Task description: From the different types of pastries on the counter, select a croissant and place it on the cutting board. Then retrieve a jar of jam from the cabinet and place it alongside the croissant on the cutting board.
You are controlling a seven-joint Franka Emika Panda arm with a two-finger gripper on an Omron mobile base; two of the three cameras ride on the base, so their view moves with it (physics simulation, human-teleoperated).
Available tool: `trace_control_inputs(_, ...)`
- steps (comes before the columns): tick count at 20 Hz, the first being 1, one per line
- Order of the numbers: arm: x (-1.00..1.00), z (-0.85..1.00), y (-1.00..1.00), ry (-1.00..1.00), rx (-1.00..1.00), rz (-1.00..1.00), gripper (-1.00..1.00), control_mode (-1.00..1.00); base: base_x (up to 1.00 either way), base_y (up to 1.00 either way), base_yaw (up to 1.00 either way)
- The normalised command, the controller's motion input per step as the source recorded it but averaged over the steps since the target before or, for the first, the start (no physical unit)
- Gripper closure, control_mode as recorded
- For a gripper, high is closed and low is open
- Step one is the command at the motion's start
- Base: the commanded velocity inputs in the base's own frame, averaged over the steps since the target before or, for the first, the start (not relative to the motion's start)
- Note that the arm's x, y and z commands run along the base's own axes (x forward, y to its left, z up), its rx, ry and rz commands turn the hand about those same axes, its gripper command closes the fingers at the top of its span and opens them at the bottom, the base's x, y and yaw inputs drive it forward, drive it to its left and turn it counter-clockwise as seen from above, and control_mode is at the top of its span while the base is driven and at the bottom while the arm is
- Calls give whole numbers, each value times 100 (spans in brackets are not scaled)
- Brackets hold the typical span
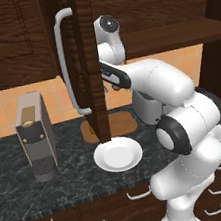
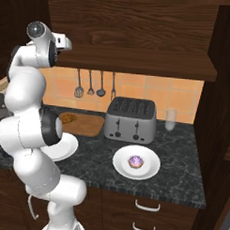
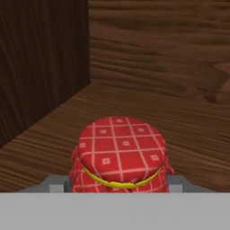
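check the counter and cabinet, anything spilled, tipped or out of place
Nothing stands out. The jam jar sits upright in the cabinet, the croissant lies on the cutting board, and the cupcake stands on its plate.

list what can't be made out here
- Gripper state: in the hand view only the fingertips show beside the jar.
- Jar body: hand view, cut off below the red top.
- Croissant: right base view, small, partly behind the arm.
- Board: left base view, partly behind the cabinet door.
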Motion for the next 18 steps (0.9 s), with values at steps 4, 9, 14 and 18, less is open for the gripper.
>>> trace_control_inputs(4, 0, 0, 0, 5, 1, 0, 100, -100, 0, 0, 0)
trace_control_inputs(9, 0, 0, 0, 0, 0, 0, 100, -100, 0, 0, 0)
trace_control_inputs(14, -3, 1, -1, 0, 0, 0, 100, -100, 0, 0, 0)
trace_control_inputs(18, -40, 26, -25, -5, 2, 0, 100, -100, 0, 0, 0)
